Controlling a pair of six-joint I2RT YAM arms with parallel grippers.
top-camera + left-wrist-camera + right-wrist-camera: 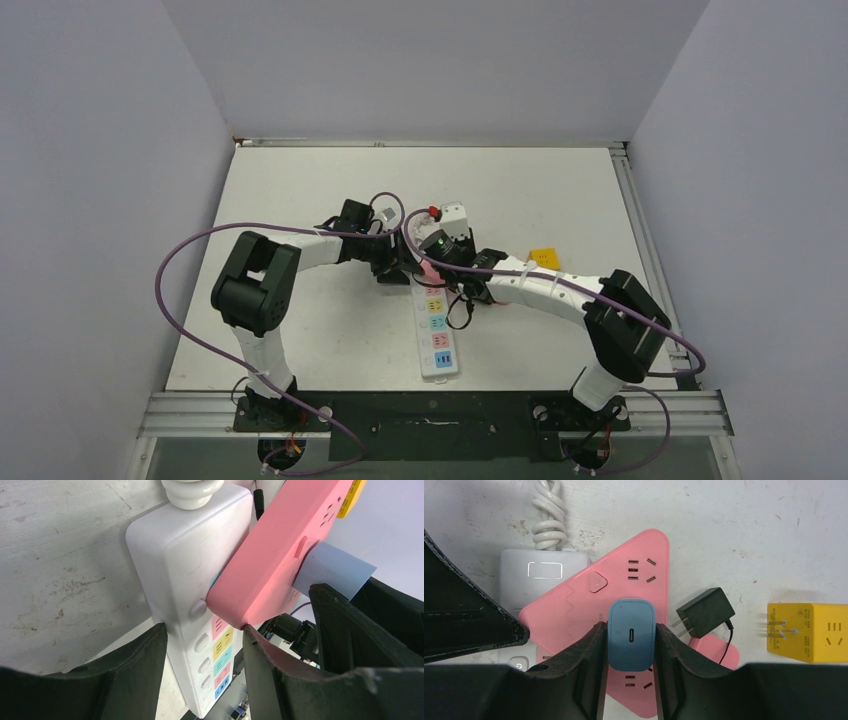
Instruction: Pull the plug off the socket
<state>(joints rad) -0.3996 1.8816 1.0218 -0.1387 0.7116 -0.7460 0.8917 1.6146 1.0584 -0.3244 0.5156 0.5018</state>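
Note:
The socket is a long white strip with coloured outlets, lying lengthwise near the table's middle. A pink triangular adapter block sits on its far end. A blue plug stands in that pink block, and my right gripper is shut on its two sides. My left gripper straddles the socket: one finger lies against the strip's side, the other touches the corner of the pink block. In the left wrist view the blue plug sticks out of the pink block.
A loose black charger with a thin cable lies just right of the pink block. A yellow adapter lies further right. The socket's coiled white cord runs off its far end. The small white device is my right arm's wrist camera.

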